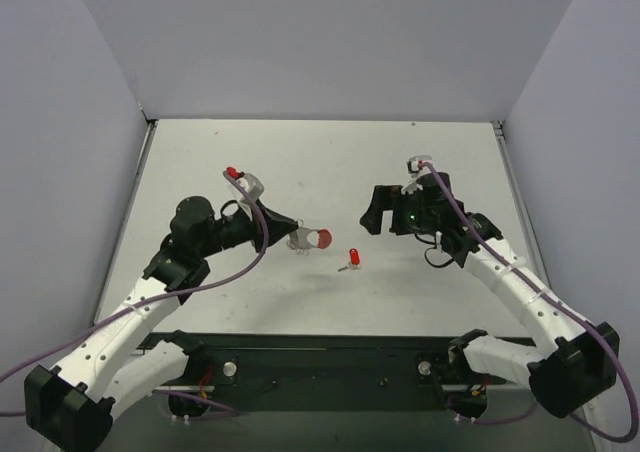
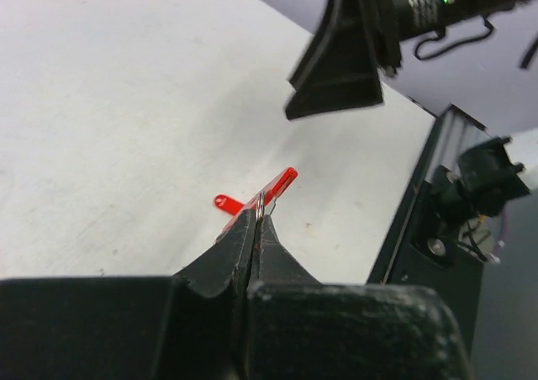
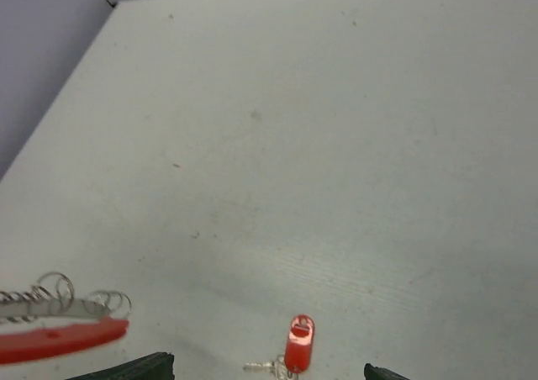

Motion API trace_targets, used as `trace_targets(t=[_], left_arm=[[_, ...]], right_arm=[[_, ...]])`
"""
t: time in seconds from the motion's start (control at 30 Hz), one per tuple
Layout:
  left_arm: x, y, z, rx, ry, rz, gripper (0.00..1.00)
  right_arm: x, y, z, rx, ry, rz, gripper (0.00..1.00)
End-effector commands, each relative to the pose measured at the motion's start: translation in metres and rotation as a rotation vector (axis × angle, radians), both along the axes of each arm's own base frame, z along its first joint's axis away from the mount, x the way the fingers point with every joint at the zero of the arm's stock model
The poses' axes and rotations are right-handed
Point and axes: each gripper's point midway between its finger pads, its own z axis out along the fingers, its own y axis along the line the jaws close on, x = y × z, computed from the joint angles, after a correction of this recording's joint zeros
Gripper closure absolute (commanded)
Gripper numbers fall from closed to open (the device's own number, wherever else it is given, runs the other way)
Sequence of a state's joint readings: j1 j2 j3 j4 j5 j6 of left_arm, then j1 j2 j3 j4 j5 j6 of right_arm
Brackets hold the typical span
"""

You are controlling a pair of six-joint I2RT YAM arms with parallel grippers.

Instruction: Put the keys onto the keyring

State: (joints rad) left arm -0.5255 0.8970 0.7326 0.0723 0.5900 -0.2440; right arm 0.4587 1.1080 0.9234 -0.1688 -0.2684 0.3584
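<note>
Overhead, the left gripper [image 1: 291,234] sits just left of frame centre, its arm reaching up and right from the lower-left base, jaws clamped on the keyring [image 1: 312,239]. Its wrist view adds that the jaws meet on the metal end, with the red band projecting past the tips. The right gripper [image 1: 375,213], jaws spread wide, hangs right of centre, pointing left. The right wrist view resolves the key [image 3: 298,343]: flat on the table [image 3: 336,145], bottom centre, apart from the keyring.

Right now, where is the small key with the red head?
In the top view, the key lies on the table near centre, just right of the keyring held in the left fingers.
</note>
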Motion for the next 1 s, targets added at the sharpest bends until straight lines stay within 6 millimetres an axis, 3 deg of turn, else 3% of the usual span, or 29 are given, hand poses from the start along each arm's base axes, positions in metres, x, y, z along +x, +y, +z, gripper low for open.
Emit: trace_targets(t=[0.0, 0.03, 0.2, 0.33, 0.5, 0.63, 0.97], left_arm=[[0.035, 0.034, 0.02, -0.102, 0.005, 0.185, 1.0], [0.037, 0.039, 0.017, -0.107, 0.012, 0.199, 1.0], [0.041, 0.05, 0.012, -0.105, 0.034, 0.229, 1.0], [0.039, 0.051, 0.013, -0.103, 0.029, 0.226, 1.0], [0.038, 0.052, 0.014, -0.103, 0.023, 0.224, 1.0], [0.037, 0.052, 0.016, -0.104, 0.019, 0.223, 1.0], [0.03, 0.052, 0.023, -0.107, 0.001, 0.208, 1.0]], right_arm=[[-0.013, -0.012, -0.057, -0.216, 0.152, -0.046, 0.08], [-0.018, -0.009, -0.075, -0.272, 0.201, -0.028, 0.1], [-0.025, 0.021, -0.113, -0.364, 0.305, 0.063, 0.24], [-0.027, 0.023, -0.14, -0.4, 0.384, 0.065, 0.36], [-0.025, 0.022, -0.148, -0.407, 0.387, 0.064, 0.41], [-0.025, 0.028, -0.16, -0.383, 0.425, 0.091, 0.56], [-0.019, 0.023, -0.174, -0.353, 0.45, 0.071, 0.65]])
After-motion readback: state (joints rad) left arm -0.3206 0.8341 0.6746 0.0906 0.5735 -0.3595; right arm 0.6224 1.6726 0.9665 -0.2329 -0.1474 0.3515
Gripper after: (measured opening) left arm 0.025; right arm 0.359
